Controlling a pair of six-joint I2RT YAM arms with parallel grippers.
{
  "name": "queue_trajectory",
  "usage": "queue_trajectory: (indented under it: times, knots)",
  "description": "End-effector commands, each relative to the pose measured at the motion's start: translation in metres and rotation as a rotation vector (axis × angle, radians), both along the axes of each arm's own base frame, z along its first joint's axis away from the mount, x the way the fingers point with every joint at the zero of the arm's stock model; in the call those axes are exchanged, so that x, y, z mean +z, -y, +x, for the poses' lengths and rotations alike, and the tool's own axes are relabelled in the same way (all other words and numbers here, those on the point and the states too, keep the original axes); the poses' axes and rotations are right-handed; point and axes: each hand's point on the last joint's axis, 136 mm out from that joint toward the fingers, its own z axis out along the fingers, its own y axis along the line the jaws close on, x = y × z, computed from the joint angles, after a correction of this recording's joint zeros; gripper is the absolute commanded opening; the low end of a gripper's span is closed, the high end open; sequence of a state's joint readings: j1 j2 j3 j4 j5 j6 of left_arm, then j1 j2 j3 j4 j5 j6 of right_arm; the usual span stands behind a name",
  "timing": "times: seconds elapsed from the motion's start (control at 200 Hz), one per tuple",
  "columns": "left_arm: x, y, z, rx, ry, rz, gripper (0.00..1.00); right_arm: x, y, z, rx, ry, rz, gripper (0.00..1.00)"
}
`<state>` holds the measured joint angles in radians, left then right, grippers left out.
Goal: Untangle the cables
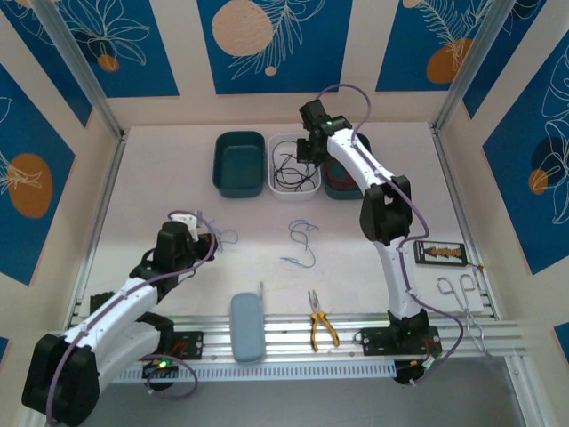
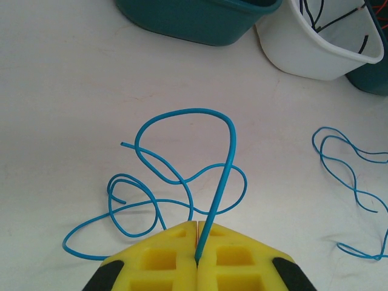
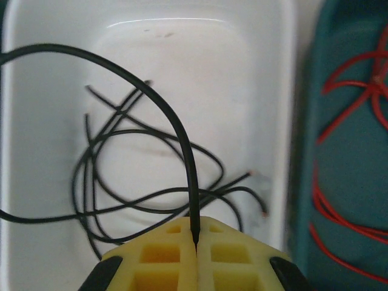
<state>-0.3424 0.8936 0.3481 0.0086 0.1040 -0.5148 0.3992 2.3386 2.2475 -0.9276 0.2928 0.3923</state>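
Top external: a loose light-blue thin wire lies on the bench, six o'clock of the white plastic tub; left wrist: the left claw is pinched shut on a looped light-blue wire, which a hard pull may knot; right wrist: the right claw, shut on a black wire, may drag the tub's tangled black wires along.

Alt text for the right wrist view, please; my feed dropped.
The right pincer is shut on a black cable above the white bin, where more lie coiled. Red cables lie in the teal bin beside it.
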Motion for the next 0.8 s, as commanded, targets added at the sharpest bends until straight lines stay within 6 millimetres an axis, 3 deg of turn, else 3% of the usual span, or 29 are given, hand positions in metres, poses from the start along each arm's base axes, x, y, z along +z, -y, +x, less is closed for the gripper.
queue_trajectory:
  times: [0.0,0.46,0.795]
  knots:
    - [-0.001,0.000,0.000,-0.008,0.006,0.001,0.03,0.007,0.015,-0.002,-0.098,-0.020,-0.010,0.00]
    - [-0.002,0.000,-0.001,-0.013,-0.005,0.003,0.04,-0.026,-0.005,0.014,-0.049,-0.002,-0.084,0.00]
    - [-0.001,0.000,0.000,-0.014,-0.005,0.007,0.04,-0.042,-0.003,0.029,-0.035,0.041,-0.204,0.00]
